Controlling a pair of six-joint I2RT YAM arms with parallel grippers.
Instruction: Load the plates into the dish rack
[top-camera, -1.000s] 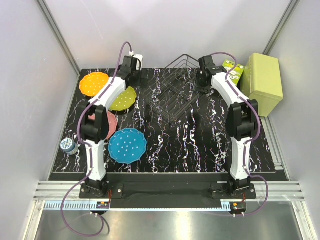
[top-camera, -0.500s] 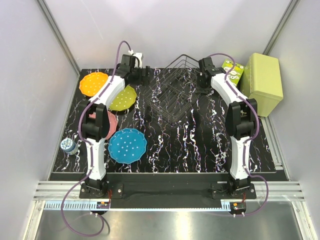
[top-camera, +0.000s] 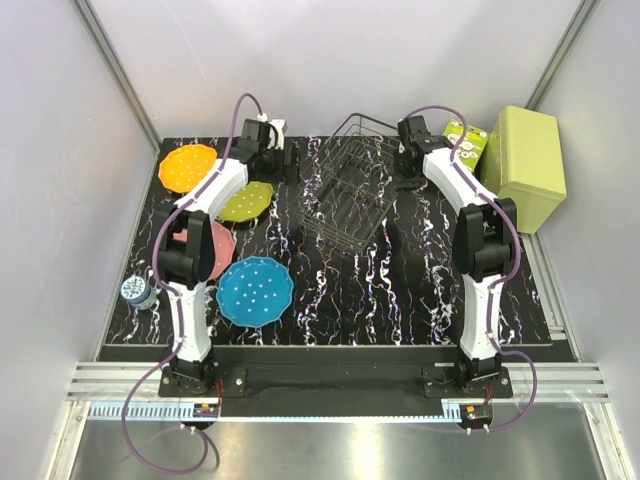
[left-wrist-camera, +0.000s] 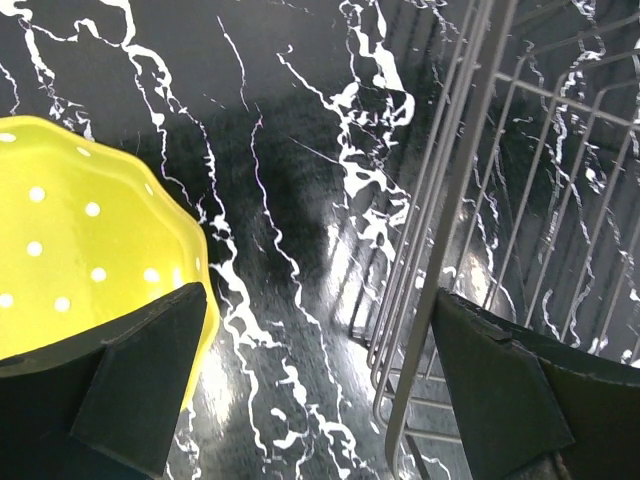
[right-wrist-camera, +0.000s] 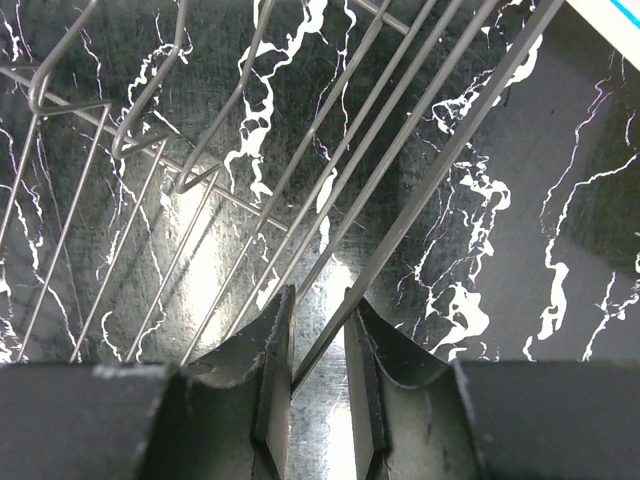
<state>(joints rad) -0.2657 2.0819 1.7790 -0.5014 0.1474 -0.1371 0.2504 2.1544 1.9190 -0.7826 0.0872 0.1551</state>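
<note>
Four plates (top-camera: 255, 290) lie flat on the desk (top-camera: 400, 290) left of the dish rack (top-camera: 350, 195), whose rim wire the right fingers (right-wrist-camera: 262, 380) pinch, probably to steady it, while the left fingers (left-wrist-camera: 140, 380) gape beside it.

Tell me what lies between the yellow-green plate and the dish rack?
The stretch is bare: only black marbled table lies between the yellow-green plate and the dish rack, as the left wrist view shows. The left gripper hangs over it.

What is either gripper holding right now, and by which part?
The right gripper pinches a thick outer wire of the dish rack; the left gripper is open, holding nothing.
</note>
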